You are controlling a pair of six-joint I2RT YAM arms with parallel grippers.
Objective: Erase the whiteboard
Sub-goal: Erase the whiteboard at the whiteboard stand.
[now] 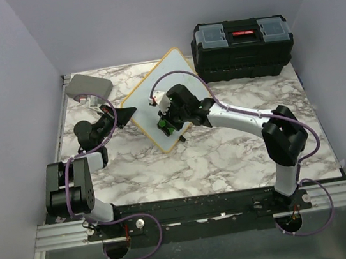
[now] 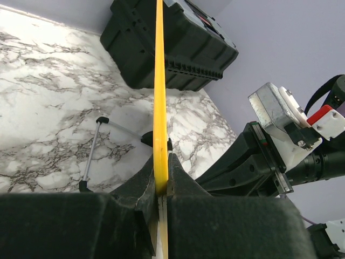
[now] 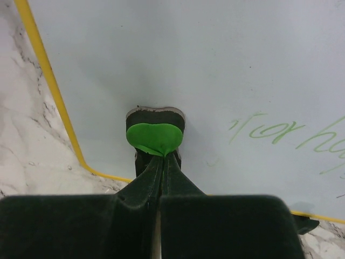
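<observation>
Wiping step in hand, not finished. Left hand (image 2: 161,186), shut tight on the yellow frame edge of the whiteboard (image 1: 171,68), steadying it mid-counter (image 1: 215,156), just in front of the black toolbox (image 1: 242,46). Right hand (image 3: 160,162), pinched closed on a small green-topped eraser (image 3: 154,137), pressing it against the white face near a lower corner. Left to clear: green handwriting (image 3: 269,129) just right of the eraser. Calls next for a sideways sweep across those strokes, firm pressure, left grip unmoved. Reads roughly "for ha…", too loose to be sure; no brand legible on the toolbox.
</observation>
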